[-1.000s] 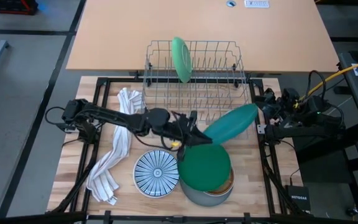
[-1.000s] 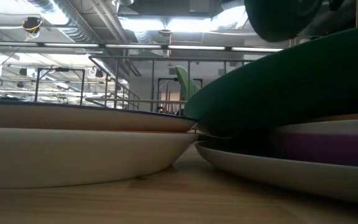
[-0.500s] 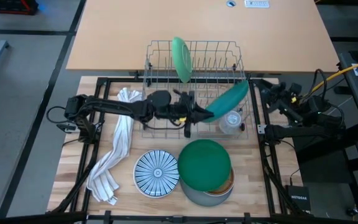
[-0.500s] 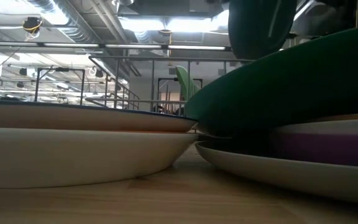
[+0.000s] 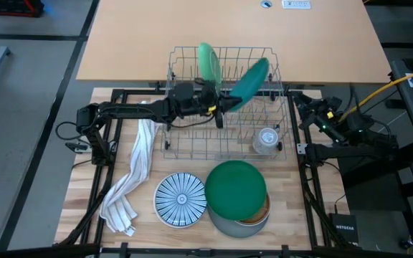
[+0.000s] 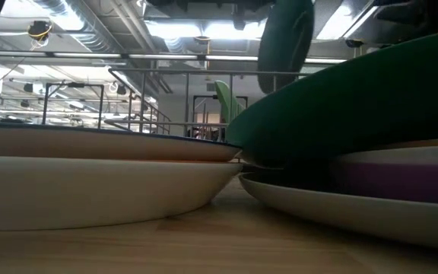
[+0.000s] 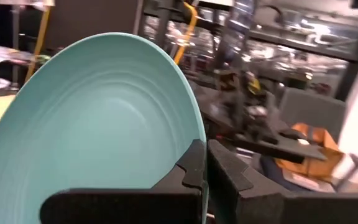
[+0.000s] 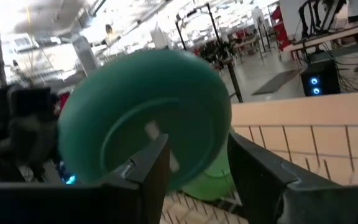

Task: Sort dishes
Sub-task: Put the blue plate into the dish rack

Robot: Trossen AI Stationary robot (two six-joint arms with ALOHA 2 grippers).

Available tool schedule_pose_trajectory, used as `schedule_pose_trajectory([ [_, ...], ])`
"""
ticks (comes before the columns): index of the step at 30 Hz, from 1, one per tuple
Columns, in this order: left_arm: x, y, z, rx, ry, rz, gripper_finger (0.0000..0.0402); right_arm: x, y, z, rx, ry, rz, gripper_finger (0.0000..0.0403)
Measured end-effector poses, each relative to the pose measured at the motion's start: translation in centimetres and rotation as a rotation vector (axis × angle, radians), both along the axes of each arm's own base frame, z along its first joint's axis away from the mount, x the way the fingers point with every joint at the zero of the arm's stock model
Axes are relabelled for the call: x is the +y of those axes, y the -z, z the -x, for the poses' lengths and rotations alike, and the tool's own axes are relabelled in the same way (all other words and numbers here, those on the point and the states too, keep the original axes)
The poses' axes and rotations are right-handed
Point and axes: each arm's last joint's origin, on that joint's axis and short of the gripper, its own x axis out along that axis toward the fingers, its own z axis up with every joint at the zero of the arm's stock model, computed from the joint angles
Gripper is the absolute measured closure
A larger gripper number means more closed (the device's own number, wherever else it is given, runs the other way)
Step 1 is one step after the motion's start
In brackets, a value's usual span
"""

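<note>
The left gripper (image 5: 219,105) is clenched on the rim of the teal plate (image 5: 249,78), holding it tilted over the dish rack (image 5: 224,136), upper centre. The plate looks stiff, smooth, probably slippery and breakable; the rim is the sensible hold. The right gripper (image 5: 301,107) waits open at right.

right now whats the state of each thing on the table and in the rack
teal plate: held tilted over the dish rack by the left pincer, which is shut on its rim
light green plate: standing on edge in the rack
dish rack: upright on the table
glass cup: sitting in the rack
striped plate: lying flat
dark green plate: flat on top of the stack
towel: lying crumpled
right pincer: open, empty
</note>
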Motion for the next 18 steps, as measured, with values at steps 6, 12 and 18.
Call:
schedule_pose_trajectory([
  [6, 2.9, 0.0, 0.8, -0.023, -0.095, 0.088, 0.0401, 0.0, 0.8, -0.1, 0.048, -0.006, -0.040, 0.0237],
  [12, 5.0, -0.1, 1.5, -0.061, -0.172, 0.182, 0.0401, 0.0, 1.2, -0.1, 0.061, -0.009, -0.072, 0.0237],
  [18, 6.3, -0.4, 1.8, -0.187, -0.190, 0.284, 0.0401, 0.0, 1.2, -0.2, 0.047, -0.027, -0.085, 0.0237],
])
